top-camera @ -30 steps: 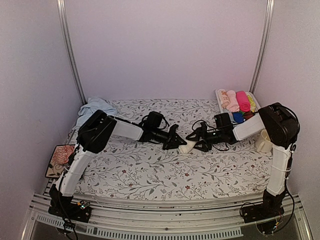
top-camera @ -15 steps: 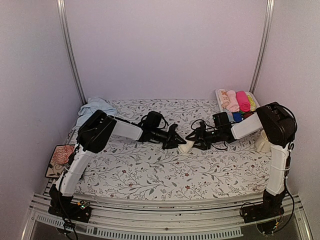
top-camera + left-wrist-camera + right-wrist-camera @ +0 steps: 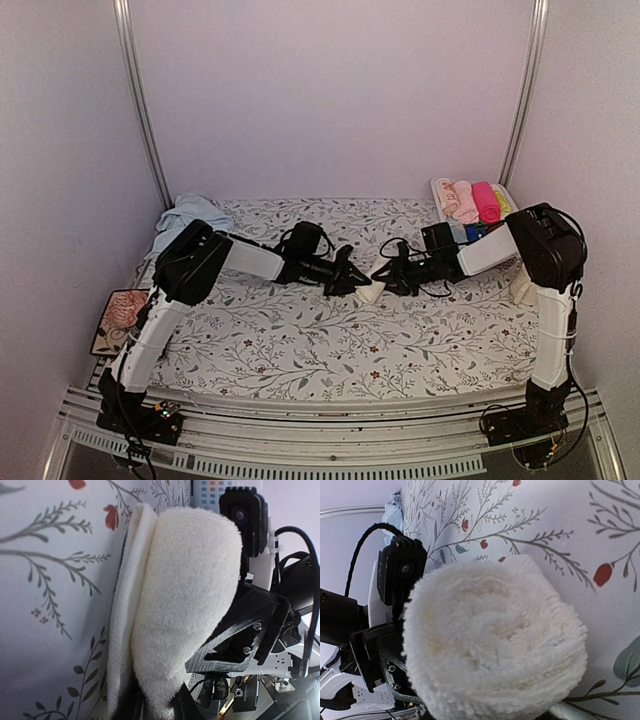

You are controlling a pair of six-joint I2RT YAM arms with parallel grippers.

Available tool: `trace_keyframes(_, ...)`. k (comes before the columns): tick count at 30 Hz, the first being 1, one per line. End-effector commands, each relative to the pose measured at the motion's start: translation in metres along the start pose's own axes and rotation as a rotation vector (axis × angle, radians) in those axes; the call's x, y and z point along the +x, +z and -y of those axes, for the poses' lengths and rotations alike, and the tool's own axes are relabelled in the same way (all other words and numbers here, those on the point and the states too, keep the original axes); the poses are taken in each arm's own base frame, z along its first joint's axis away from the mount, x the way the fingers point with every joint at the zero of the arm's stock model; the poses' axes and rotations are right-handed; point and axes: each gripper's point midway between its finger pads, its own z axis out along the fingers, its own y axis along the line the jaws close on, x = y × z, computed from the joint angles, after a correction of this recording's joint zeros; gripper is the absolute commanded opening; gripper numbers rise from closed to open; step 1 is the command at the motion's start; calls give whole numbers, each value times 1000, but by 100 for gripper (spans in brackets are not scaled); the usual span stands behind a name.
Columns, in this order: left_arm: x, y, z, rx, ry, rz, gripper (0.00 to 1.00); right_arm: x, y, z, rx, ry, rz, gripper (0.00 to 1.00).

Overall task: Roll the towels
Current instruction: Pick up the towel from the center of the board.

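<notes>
Soft even light, wrist-view towel [image 3: 495, 645] slightly blurry

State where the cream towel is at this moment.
In the top view the rolled cream towel lies near the middle of the table, directly between the tips of the left gripper and the right gripper.

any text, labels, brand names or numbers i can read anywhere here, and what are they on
None can be read.
Left arm: a faint pale mark on its black wrist part, too small to read.
Pale patch with small coloured squares, at the top edge of the left wrist view: too blurred to read.
Towel and floral cover: no text, only leaf and flower print on the cover.
</notes>
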Motion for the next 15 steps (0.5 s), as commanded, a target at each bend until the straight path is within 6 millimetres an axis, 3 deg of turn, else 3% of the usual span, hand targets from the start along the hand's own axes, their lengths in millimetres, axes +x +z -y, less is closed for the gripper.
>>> trace_keyframes(1,22,9,-57,-87,-122,-38,15,11,10,57,174,84,-3,25)
trace_keyframes(5,20,6,-49,-61,-107,-35,19,10,10,55,171,70,-5,5)
trace_keyframes(15,-3,-39,1,-49,17,38,53,-3,-4,22,173,-60,-31,3)
